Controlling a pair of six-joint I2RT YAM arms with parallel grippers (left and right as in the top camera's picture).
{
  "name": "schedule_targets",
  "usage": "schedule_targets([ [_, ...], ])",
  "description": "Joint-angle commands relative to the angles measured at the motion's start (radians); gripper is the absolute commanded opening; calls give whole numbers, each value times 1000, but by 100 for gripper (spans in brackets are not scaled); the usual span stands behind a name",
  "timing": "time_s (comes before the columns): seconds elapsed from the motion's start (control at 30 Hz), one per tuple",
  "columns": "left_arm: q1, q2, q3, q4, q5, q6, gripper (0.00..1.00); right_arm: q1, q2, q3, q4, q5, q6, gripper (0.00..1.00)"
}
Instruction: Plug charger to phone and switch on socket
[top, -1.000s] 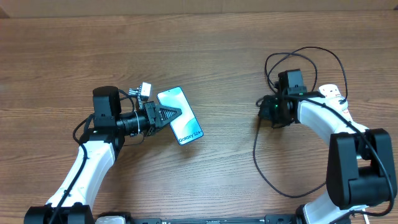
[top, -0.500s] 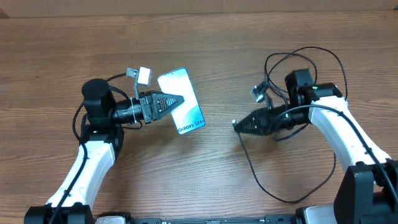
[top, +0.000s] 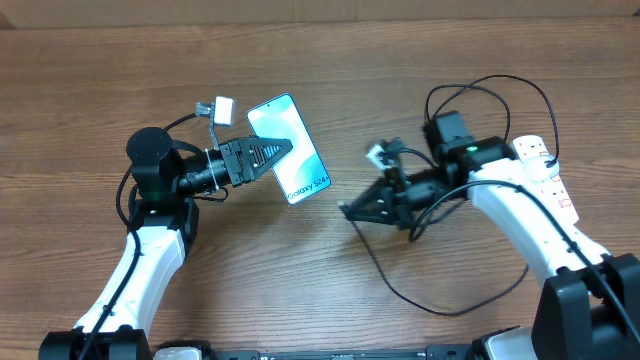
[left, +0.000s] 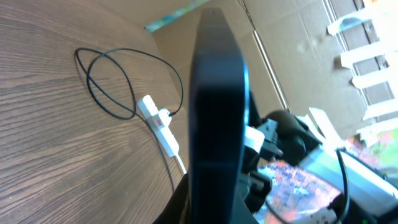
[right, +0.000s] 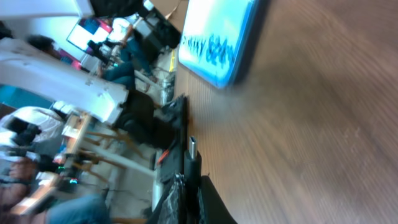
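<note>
My left gripper (top: 281, 153) is shut on the phone (top: 291, 148) and holds it tilted above the table, cyan screen up. In the left wrist view the phone (left: 217, 106) shows only its dark edge. My right gripper (top: 347, 209) is shut on the charger's connector tip (right: 192, 147), a short way right of the phone's lower end and apart from it. In the right wrist view the phone (right: 214, 38) lies ahead of the tip, with its "Galaxy" text showing. The black charger cable (top: 437, 311) trails from the gripper in loops. The white socket (top: 533, 150) lies at the far right, partly behind my right arm.
The cable makes a large loop (top: 500, 79) behind the right arm, near the table's far edge. A second run curves toward the front edge. In the left wrist view the socket (left: 159, 122) lies on the wood beside that loop.
My right gripper has swung left with the connector, from beside the socket toward the phone. My left gripper has raised the phone and shifted it slightly back.
</note>
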Motion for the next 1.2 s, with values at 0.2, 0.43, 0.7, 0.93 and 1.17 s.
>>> schedule_targets([
  [0.2, 28, -3, 13, 13, -5, -30, 4, 122, -10, 12, 298, 71, 466, 4],
  [0.43, 133, -3, 13, 120, 140, -35, 4, 121, -10, 12, 280, -13, 491, 4],
  [0.7, 114, -3, 13, 120, 162, -50, 5, 122, -4, 12, 341, -23, 492, 4],
  [0.93, 98, -3, 13, 120, 140, -68, 5, 122, 32, 12, 346, -38, 492, 4],
  [1.17, 96, -3, 13, 72, 61, -150, 5, 121, 47, 12, 372, -89, 492, 4],
])
